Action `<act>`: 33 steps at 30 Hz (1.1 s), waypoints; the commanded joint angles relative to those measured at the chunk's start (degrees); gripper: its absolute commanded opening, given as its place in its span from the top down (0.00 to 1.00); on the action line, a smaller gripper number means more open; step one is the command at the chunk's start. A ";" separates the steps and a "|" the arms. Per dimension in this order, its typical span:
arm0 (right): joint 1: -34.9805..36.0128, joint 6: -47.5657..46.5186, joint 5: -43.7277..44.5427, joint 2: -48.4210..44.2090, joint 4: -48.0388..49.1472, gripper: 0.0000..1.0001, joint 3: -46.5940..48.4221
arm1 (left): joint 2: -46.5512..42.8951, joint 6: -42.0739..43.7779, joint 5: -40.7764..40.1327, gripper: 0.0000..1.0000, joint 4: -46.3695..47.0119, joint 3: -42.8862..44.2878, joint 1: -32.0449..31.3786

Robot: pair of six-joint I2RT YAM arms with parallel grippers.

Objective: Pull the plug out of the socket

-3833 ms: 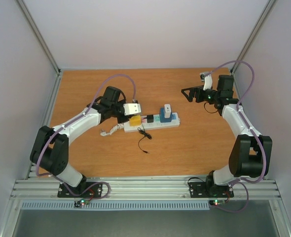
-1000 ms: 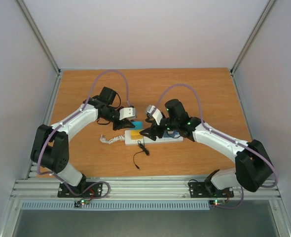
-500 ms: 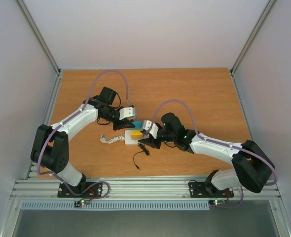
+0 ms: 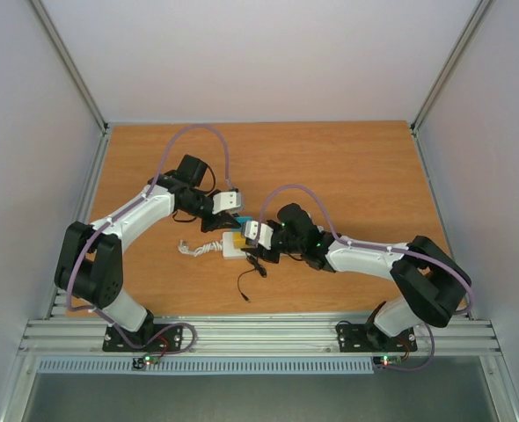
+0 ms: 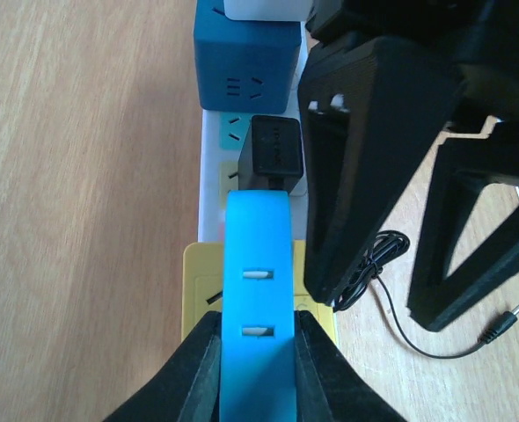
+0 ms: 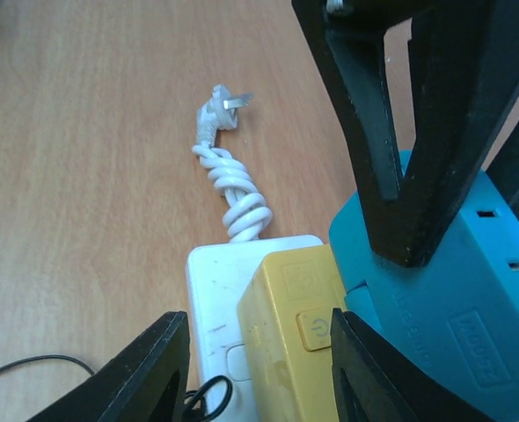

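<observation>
My left gripper [image 5: 258, 323] is shut on a bright blue plug [image 5: 258, 264], holding it over a yellow adapter [image 5: 198, 290] at the left end of the socket [image 5: 209, 185], a white power strip. Whether the plug's pins are still in is hidden. From above, the plug [image 4: 244, 220] sits beside the left gripper [image 4: 231, 221]. My right gripper [image 6: 258, 327] straddles the end of the socket [image 6: 214, 290]. Its fingers [image 6: 154, 369] are closing toward the strip's sides around the yellow adapter [image 6: 286, 343]. The blue plug [image 6: 453, 290] rises to the right. My right arm covers most of the socket [image 4: 231, 248].
A black adapter [image 5: 273, 156] and a dark blue cube adapter [image 5: 246, 61] sit further along the strip. The strip's coiled white cord [image 6: 233, 198] trails off its end. A thin black cable with a barrel tip [image 5: 506, 318] lies on the wood beside the strip, toward the arm bases [image 4: 249, 283].
My right arm has come in from the far right and down onto the strip's cord end, and its jaws have narrowed around it. The left gripper and the blue plug have turned and moved a little toward the arm bases.
</observation>
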 commanded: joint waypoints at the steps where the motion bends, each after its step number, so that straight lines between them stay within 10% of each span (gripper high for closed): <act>1: 0.49 -3.81 2.52 1.87 4.35 0.54 0.57 | 0.61 2.42 3.28 0.87 -3.53 -0.66 0.00; 33: 0.31 -1.39 3.20 4.04 -0.22 0.64 -2.28 | 1.06 -1.77 11.41 0.96 -5.74 3.10 0.00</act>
